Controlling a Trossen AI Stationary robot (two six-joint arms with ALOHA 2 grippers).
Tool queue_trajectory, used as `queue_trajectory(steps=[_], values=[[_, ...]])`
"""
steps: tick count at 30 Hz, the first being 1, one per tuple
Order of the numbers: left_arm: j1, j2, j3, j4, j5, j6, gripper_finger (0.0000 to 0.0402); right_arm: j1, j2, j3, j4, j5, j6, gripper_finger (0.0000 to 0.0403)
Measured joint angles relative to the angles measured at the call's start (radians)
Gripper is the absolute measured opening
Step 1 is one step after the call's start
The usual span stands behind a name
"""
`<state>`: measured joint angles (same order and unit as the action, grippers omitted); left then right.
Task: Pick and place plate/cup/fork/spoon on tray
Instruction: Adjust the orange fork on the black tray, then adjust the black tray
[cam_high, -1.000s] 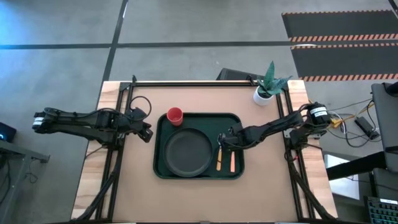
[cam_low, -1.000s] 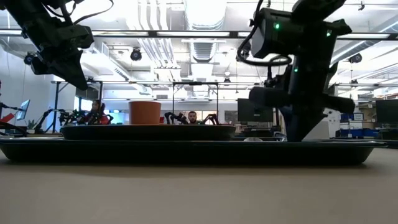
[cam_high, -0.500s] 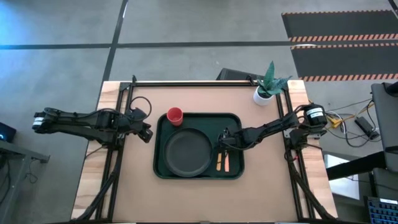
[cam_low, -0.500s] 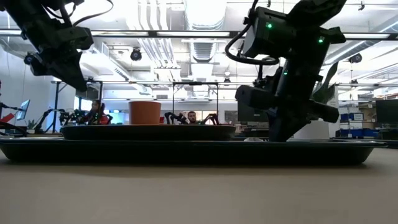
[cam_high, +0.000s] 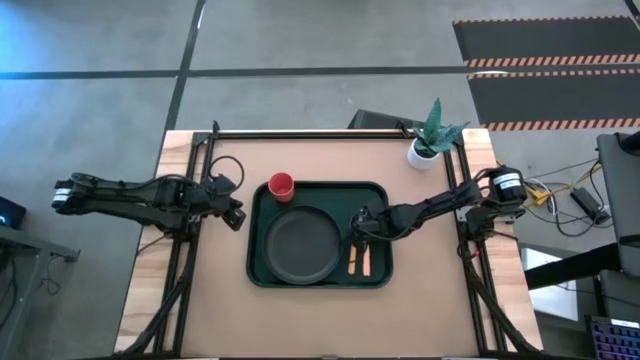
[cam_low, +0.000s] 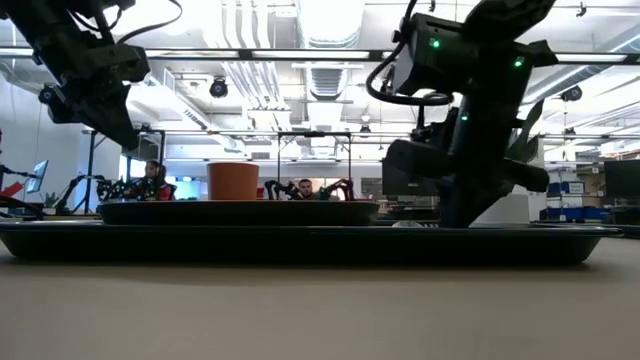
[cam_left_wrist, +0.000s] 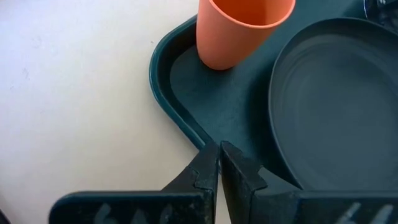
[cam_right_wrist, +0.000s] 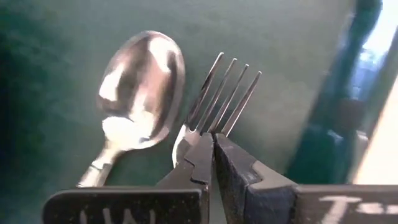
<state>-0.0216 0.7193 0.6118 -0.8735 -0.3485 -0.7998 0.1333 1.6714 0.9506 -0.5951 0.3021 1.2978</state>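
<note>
The dark green tray (cam_high: 378, 192) lies mid-table. On it rest the dark plate (cam_high: 300, 245), the red cup (cam_high: 282, 186) standing upright in the far left corner, and the spoon (cam_high: 352, 260) and fork (cam_high: 365, 260) side by side at the right, orange handles toward the near edge. My right gripper (cam_high: 358, 230) is down on the tray, shut at the fork (cam_right_wrist: 224, 93), with the spoon's bowl (cam_right_wrist: 140, 93) just beside it. My left gripper (cam_high: 238, 218) is shut and empty, raised above the tray's left rim (cam_left_wrist: 163, 93) near the cup (cam_left_wrist: 239, 31). My right gripper is shut and empty, touching the fork at the base of its tines. Its own fingers hide the place of contact. The fingers come from above, slanting from the table's right. The fork lies along the tray floor beside the spoon, its handle (cam_high: 365, 264) low on the tray.
A white pot with a green plant (cam_high: 428, 140) stands at the table's far right corner. Black frame rails run along the table's left, right and far edges. People and equipment show in the room beyond the table in the low view.
My right gripper has turned and tipped over the tray, shifting slightly toward the table's left edge. The fork's handle has swung toward the table's left, closer to the spoon's handle, and now lies alongside it.
</note>
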Motion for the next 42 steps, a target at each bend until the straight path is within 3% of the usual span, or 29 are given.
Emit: queue_trajectory(steps=[17, 31, 42], values=[[0.000, 0.000, -0.021, 0.001, 0.004, -0.005, 0.0000, 0.000, -0.005, 0.023, -0.029, 0.004, -0.015, 0.0008], [0.000, -0.038, -0.011, 0.000, 0.004, 0.005, 0.0000, 0.006, -0.027, 0.151, -0.224, 0.012, -0.084, 0.0008], [0.000, -0.098, 0.107, -0.001, 0.004, 0.232, 0.0000, 0.009, -0.039, 0.377, -0.294, 0.143, -0.337, 0.0008]])
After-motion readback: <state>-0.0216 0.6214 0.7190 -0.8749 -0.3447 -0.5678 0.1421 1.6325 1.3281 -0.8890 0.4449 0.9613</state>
